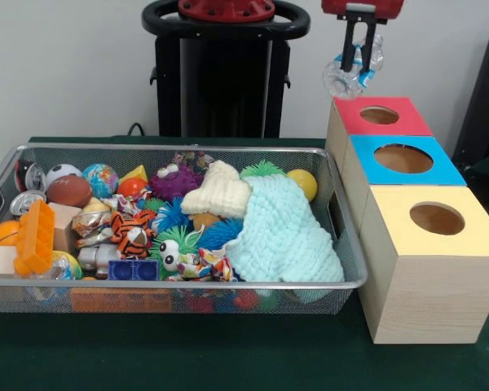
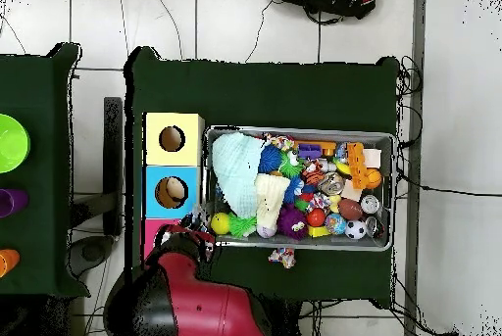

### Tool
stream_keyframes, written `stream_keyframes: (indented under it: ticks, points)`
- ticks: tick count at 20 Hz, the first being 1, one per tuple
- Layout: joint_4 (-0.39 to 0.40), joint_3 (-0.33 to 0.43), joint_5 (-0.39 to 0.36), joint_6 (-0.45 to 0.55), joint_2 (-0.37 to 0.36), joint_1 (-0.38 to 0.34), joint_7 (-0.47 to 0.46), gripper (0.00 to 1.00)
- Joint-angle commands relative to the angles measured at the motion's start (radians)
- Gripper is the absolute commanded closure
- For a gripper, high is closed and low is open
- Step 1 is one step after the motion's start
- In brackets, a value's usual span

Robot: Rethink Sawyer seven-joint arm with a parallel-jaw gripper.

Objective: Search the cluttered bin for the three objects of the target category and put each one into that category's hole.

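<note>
A crumpled clear plastic bottle with a blue label is pinched between the black fingers of the claw [image 1: 357,59], held in the air directly above the round hole of the red-topped wooden box [image 1: 381,116]. At 5 o'clock of that box, a blue-topped wooden box [image 1: 403,159] and a yellow-topped wooden box [image 1: 436,218] are lined up touching. At 9 o'clock of the boxes, a wire-mesh bin [image 1: 187,289] on the green-covered desk [image 1: 228,358] is filled with balls, toys and a pale mint knitted cloth [image 1: 281,232].
</note>
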Motion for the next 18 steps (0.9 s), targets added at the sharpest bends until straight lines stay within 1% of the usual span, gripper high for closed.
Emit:
stream_keyframes:
  ticks: [1,4,8,13,17,18]
  points:
    - [0.086,-0.038,0.062,-0.099,0.11,0.061,0.31,1.0]
    - [0.086,-0.042,0.078,-0.132,0.135,0.082,0.312,1.0]
    - [0.088,-0.028,0.097,-0.169,0.161,0.087,0.321,1.0]
    - [0.052,-0.06,0.149,-0.139,0.184,0.136,0.313,1.0]
    - [0.04,-0.071,0.177,-0.119,0.186,0.151,0.311,1.0]
    - [0.005,-0.091,0.202,-0.072,0.19,0.18,0.314,1.0]
